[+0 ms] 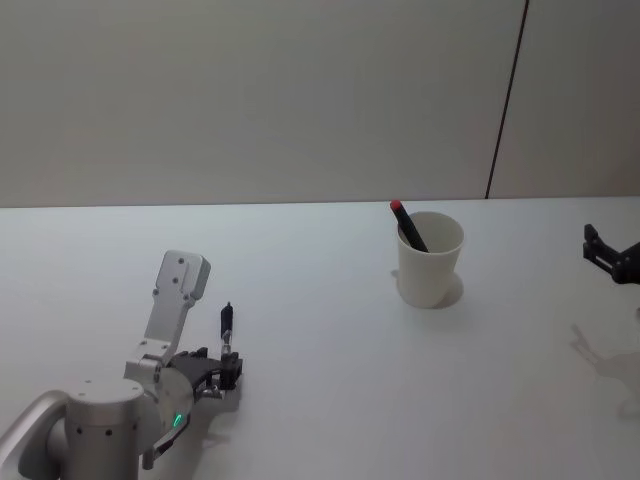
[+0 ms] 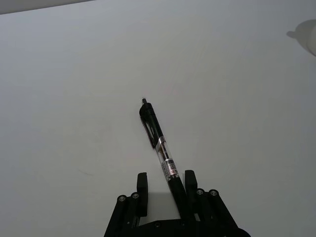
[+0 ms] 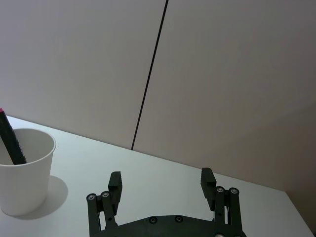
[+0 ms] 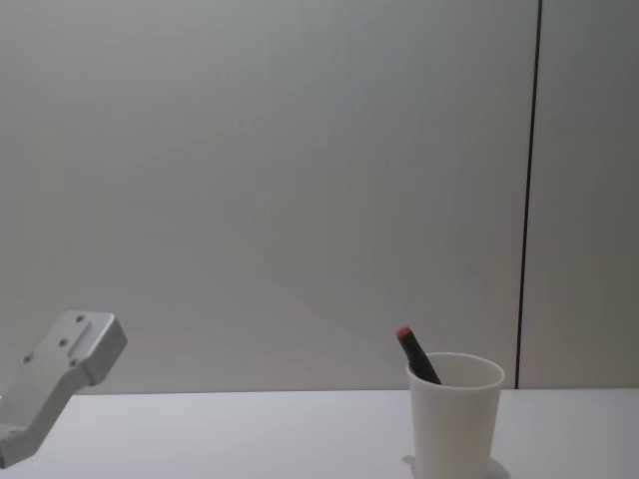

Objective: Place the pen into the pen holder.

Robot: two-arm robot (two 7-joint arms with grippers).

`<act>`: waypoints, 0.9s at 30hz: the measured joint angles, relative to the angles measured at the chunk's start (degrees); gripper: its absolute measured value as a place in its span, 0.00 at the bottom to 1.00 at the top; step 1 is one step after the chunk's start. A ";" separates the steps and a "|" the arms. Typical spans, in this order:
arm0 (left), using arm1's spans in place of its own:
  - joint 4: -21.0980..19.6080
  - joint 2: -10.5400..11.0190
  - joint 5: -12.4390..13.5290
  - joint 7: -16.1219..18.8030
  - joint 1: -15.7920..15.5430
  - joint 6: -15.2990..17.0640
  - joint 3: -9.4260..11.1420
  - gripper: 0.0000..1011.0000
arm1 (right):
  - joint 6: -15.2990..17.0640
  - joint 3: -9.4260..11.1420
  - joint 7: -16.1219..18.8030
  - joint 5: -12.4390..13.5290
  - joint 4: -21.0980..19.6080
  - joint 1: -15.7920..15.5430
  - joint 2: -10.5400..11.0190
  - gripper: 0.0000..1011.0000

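A black pen [image 1: 227,322] [image 2: 157,138] lies on the white table at the near left, pointing away from me. My left gripper [image 1: 226,368] [image 2: 166,178] is open around its near end. The pen's barrel rests against one finger [image 2: 189,180], and a gap separates it from the other. The pen holder [image 1: 430,260] [image 3: 24,170] [image 4: 455,414], a white paper cup, stands upright right of centre. A dark pen with a red tip [image 1: 408,226] [image 3: 10,140] [image 4: 416,356] leans inside it. My right gripper [image 1: 612,256] [image 3: 161,178] hangs open and empty at the far right, beside the cup.
The white table [image 1: 330,380] ends at a grey wall [image 1: 250,100], which has a dark vertical seam [image 1: 506,100] behind the cup. A link of the left arm [image 4: 60,384] rises at the lower left of the chest view.
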 joint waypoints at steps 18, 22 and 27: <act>0.43 -0.02 0.63 -0.73 -0.11 0.59 -0.59 0.18 | 0.00 0.00 0.00 0.00 0.00 0.00 0.00 0.99; 0.31 0.08 1.04 -0.78 0.04 0.22 -0.78 0.15 | 0.00 0.00 0.00 0.00 0.00 0.00 0.00 0.99; -0.27 0.26 1.67 -0.70 0.25 -0.97 -0.99 0.14 | 0.00 0.00 0.00 0.00 0.00 0.00 0.00 0.99</act>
